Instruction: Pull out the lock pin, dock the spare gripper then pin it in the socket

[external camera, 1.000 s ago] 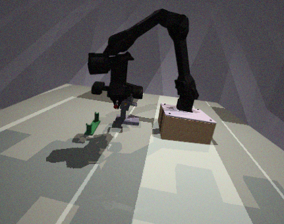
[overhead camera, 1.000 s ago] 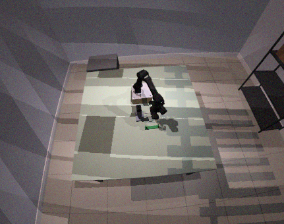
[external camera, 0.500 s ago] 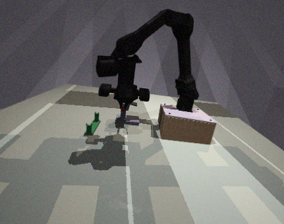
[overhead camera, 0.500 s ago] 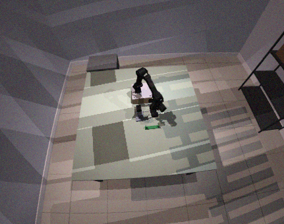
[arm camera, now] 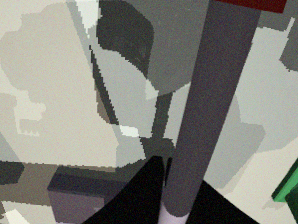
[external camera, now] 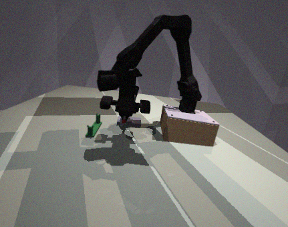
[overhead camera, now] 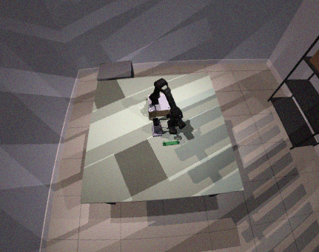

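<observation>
My gripper (external camera: 124, 117) (arm camera: 163, 166) is shut on the lock pin (arm camera: 215, 100), a grey rod with a dark red head. The rod runs steeply across the wrist view, and its head shows at the top edge. In the exterior view a small red spot shows at the fingers, low over the table. The mount's lilac base (overhead camera: 157, 133) (external camera: 136, 122) (arm camera: 75, 202) lies beside the gripper, partly behind it in the exterior view. A dark block (overhead camera: 156, 121), seemingly the spare gripper, shows at the mount in the top view. The socket and how the block sits there cannot be made out.
A green cradle (overhead camera: 171, 143) (external camera: 94, 129) (arm camera: 287, 187) with two upright ends stands on the table near the gripper, with nothing in it. The arm's base stands on a brown box (overhead camera: 159, 113) (external camera: 190, 131) with a pale top plate, behind the mount.
</observation>
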Motion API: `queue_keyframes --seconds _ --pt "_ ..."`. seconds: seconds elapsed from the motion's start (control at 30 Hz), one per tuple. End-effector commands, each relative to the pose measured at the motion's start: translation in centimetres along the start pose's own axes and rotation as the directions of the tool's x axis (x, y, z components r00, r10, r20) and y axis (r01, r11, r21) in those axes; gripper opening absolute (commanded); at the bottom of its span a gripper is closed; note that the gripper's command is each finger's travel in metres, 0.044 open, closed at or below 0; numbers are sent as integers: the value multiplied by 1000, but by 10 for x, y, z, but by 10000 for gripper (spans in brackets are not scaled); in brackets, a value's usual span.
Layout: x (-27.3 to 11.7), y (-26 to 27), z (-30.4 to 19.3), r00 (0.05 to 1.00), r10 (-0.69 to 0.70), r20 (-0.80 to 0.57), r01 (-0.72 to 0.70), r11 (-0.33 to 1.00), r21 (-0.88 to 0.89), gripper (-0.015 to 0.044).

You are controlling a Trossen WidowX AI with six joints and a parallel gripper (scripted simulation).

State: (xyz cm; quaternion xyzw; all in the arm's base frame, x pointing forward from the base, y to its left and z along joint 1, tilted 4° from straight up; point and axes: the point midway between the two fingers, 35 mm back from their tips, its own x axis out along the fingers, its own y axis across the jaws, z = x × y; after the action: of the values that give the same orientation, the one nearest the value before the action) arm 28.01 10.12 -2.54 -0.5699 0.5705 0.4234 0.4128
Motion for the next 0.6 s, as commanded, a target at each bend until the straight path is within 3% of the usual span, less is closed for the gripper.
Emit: queue_keyframes --seconds 0.0,0.57 --pt "0 -1 -3 1000 1 4 -1 1000 -5 0" --pt "3 0 -15 1000 1 4 -1 1000 -5 0"
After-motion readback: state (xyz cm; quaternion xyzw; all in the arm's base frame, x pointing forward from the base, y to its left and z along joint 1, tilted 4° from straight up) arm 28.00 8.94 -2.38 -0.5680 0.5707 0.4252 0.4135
